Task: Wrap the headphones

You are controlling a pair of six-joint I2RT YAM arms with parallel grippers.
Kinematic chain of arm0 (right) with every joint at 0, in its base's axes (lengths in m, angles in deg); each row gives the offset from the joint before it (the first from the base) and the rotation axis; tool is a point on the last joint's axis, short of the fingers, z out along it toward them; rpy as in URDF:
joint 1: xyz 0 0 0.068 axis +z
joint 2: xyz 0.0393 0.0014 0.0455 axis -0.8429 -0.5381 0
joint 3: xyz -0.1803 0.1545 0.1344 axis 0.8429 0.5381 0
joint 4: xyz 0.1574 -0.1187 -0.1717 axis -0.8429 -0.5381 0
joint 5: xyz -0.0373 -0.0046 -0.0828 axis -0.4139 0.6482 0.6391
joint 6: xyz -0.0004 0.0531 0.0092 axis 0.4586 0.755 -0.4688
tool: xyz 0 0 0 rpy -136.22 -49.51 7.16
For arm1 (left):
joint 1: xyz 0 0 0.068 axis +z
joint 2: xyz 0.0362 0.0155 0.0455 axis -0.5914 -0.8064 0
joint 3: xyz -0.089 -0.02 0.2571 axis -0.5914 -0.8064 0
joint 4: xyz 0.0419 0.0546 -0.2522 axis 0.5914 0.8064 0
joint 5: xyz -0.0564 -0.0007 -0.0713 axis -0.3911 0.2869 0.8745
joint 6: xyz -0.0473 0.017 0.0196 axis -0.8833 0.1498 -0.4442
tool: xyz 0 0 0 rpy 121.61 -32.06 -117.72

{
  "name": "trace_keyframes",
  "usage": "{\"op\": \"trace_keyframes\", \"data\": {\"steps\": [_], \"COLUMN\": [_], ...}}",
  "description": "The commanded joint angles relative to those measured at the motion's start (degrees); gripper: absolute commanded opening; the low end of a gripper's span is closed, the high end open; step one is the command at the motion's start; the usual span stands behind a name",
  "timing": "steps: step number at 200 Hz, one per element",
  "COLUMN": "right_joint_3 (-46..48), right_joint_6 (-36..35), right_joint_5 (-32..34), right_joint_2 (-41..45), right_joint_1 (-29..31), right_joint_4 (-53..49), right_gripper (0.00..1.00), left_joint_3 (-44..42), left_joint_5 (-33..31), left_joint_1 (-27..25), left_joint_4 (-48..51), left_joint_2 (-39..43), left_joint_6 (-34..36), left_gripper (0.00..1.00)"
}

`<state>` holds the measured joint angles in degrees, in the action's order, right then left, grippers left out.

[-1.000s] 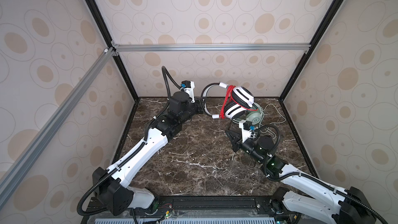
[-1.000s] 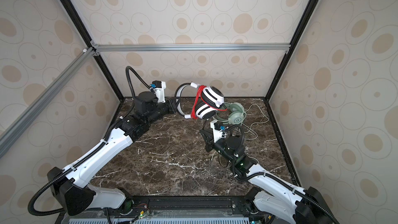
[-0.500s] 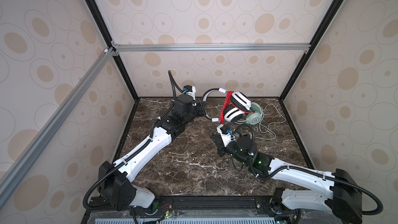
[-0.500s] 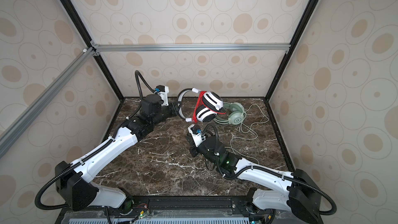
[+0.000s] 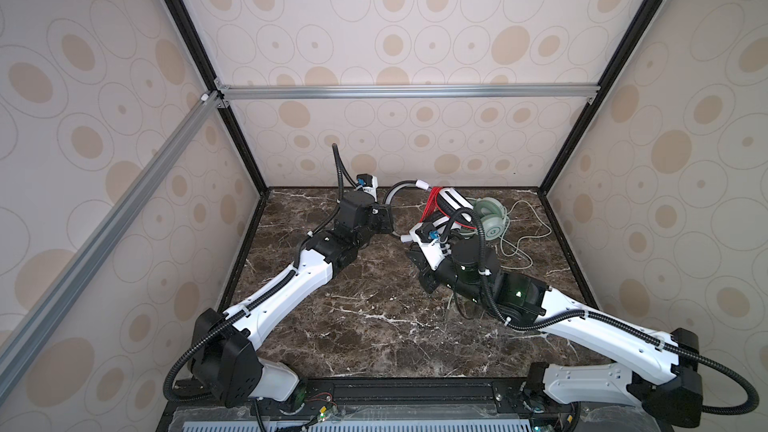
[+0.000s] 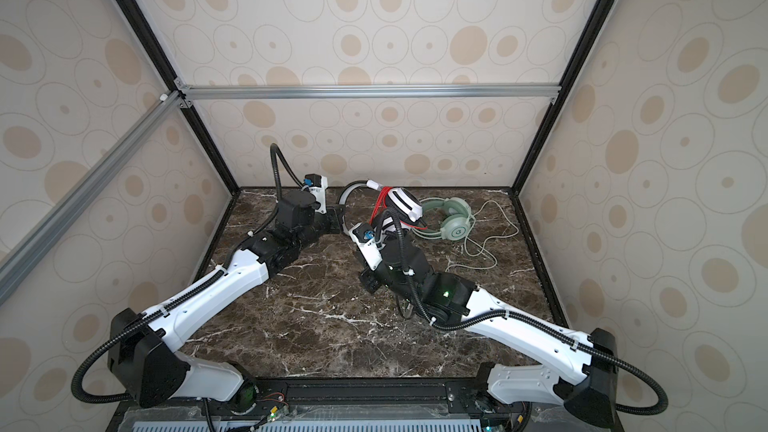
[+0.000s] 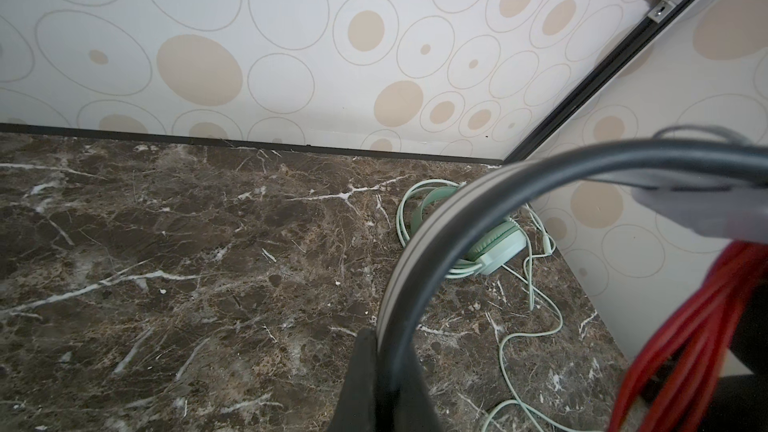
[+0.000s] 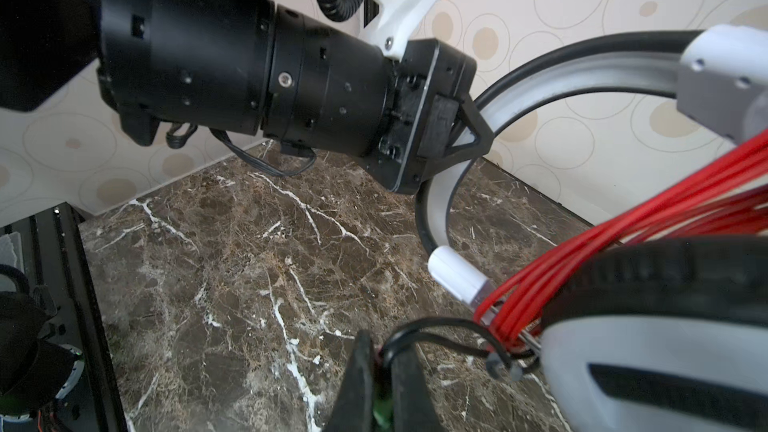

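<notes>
Faintly, a round logo [image 6: 459, 233] marks the green headset [image 6: 452, 221] right of centre, unreadable. Left gripper [image 7: 382, 347] clamps the white headset's band [image 7: 419, 243]; right gripper [image 8: 382, 361] pinches a thin black wire [image 8: 436, 332].

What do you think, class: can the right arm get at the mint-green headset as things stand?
Probably not yet. The right arm's jaws are shut on a thin black wire beside the white headset, which seems to sit between them and the mint-green headset.

Only a faint G-like mark on an ear cup [image 6: 458, 233] of the mint-green headset [image 6: 445, 206].
</notes>
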<state>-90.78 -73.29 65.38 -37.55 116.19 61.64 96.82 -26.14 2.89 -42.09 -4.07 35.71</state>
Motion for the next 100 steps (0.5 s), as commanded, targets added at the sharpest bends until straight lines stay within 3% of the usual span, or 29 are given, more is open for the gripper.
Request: {"op": "trace_keyframes", "data": {"steps": [1,61,100], "right_joint_3": [-5.54,-20.35,-23.68], "right_joint_6": [-1.60,-8.22,-11.60], "right_joint_5": [-0.35,4.93,8.59], "right_joint_2": [-1.93,-10.36,-11.32], "right_joint_1": [1.03,1.04,1.07], "right_joint_4": [-6.59,-23.85,-26.66], "right_gripper": [0.00,0.00,0.00], "left_joint_3": [0.28,-0.99,-2.21], "left_joint_5": [0.25,-1.50,-2.80], "left_joint_1": [-0.07,-1.77,-2.47], "left_joint_4": [-3.99,4.53,7.55], "left_joint_2": [0.45,1.89,3.40], "left_joint_6": [4.14,14.54,18.43], "left_gripper": [0.00,0.00,0.00]}}
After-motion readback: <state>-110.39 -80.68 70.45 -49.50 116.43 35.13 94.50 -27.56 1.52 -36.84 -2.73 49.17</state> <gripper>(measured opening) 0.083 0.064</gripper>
